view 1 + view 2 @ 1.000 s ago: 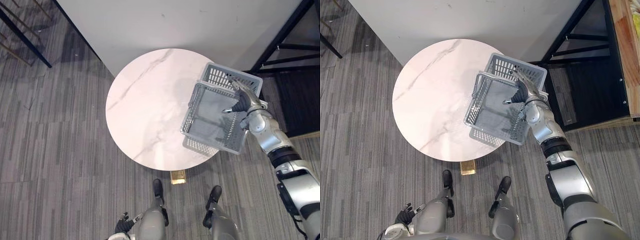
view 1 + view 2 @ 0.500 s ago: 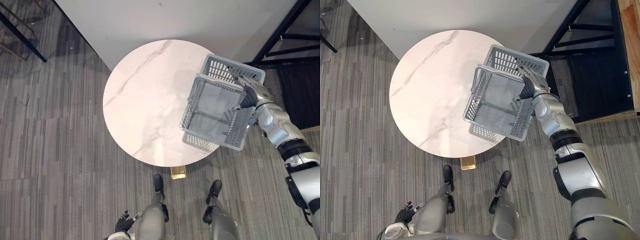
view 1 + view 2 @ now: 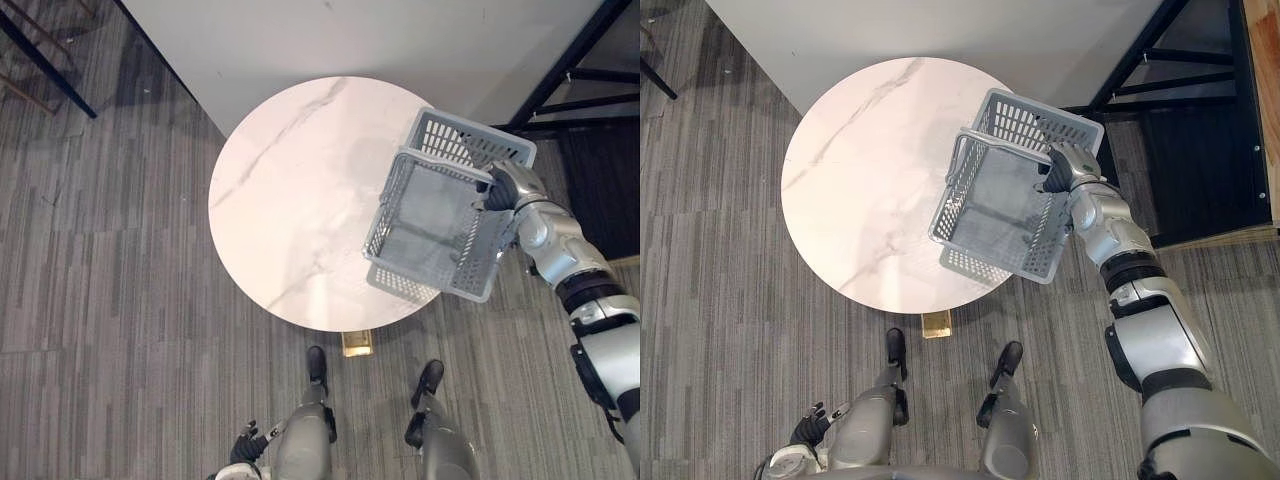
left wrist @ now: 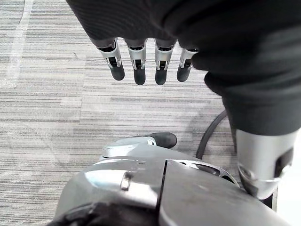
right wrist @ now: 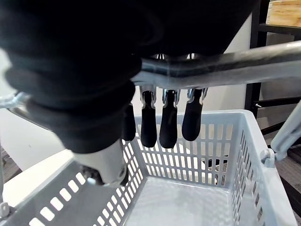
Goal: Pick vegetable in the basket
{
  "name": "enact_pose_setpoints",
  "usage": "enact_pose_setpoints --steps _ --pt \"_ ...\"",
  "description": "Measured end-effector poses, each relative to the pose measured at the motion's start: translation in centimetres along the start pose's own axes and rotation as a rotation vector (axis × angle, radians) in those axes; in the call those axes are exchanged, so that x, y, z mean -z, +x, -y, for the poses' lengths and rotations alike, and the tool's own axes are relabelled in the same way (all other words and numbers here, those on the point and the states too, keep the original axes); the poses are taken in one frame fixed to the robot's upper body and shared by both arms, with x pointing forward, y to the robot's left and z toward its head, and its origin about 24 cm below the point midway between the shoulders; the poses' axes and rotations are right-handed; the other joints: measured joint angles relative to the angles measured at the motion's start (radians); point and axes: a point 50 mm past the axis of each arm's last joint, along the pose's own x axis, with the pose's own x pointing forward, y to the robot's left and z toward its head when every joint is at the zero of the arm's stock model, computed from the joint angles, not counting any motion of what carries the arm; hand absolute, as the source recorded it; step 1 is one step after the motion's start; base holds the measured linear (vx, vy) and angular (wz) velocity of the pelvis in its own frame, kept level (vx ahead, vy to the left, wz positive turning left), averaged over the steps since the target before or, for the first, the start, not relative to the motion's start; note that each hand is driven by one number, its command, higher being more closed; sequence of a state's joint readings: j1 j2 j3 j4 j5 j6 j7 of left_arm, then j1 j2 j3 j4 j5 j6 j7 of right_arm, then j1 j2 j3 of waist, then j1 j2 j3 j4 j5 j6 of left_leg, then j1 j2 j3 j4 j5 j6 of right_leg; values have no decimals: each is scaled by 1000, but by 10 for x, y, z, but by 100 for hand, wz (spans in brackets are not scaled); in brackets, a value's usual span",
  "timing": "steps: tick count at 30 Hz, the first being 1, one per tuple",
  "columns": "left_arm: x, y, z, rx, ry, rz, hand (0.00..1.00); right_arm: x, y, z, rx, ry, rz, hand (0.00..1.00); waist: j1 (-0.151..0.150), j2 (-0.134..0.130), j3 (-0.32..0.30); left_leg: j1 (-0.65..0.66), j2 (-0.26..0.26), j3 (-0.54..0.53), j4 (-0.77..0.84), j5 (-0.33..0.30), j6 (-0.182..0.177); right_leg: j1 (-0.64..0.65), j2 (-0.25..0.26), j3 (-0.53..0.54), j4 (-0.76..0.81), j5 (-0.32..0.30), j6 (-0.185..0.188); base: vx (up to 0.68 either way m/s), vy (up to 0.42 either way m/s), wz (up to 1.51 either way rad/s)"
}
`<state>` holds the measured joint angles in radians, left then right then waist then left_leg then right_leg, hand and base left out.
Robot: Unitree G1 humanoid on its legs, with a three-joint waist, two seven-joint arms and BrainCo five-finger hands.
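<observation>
The round counter (image 3: 290, 200) lay otherwise bare, so the basket (image 3: 455, 143) was probably meant to stand there for loading. It stood jutting over the counter's right edge, its floor bare, its weight resting on the counter. The right hand (image 3: 503, 187), arm stretched forward, was closing its fingers over one handle. The left hand (image 4: 138, 66) hung low, fingers relaxed.

You see a pale grey basket (image 3: 432, 228) with slotted walls at right, a white table (image 3: 290, 190) veined grey, and grey striped carpet (image 3: 100, 300) around them.
</observation>
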<state>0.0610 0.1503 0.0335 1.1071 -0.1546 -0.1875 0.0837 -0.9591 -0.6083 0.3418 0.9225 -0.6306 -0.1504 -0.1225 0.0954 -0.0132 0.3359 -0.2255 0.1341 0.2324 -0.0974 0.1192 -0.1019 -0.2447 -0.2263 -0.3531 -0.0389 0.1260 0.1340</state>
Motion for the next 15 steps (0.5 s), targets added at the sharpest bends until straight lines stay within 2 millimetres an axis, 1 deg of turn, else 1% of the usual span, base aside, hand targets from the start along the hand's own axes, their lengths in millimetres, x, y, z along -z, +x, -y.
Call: enact_pose_setpoints --steps 5,7,9,11,13,15 --pt "0 0 -1 -10 1 0 0 -2 0 -3 -14 -15 9 100 -1 -1 0 4 -1 0 0 0 0 7 0 -1 -5 1 0 41 -5 0" --pt "0 0 -1 -12 2 -1 0 -6 0 -6 -24 -15 21 100 -3 -3 1 10 -1 2 0 1 -1 11 1 3 -8 7 -7 35 -3 -6" --pt "0 0 -2 -13 5 -2 0 -11 0 -13 -55 -28 39 100 -6 -9 4 29 -1 4 0 1 -1 29 1 8 -16 14 -6 25 -3 -7" --pt "-1 0 -3 -11 18 0 0 -15 -5 -22 -95 -56 74 100 -6 -14 4 48 -1 6 0 0 -2 46 1 11 -16 14 -6 2 -3 -6" --pt "0 0 -4 -14 24 -9 0 -27 -12 -33 -122 -70 141 100 -8 -27 0 61 0 15 0 -4 -6 51 2 25 -16 17 -2 -20 2 -13" --pt "0 0 -7 -19 30 -14 0 -32 -20 -43 -157 -68 186 100 -7 -36 -3 74 0 24 0 -5 -8 59 2 35 -16 18 1 -23 4 -15"
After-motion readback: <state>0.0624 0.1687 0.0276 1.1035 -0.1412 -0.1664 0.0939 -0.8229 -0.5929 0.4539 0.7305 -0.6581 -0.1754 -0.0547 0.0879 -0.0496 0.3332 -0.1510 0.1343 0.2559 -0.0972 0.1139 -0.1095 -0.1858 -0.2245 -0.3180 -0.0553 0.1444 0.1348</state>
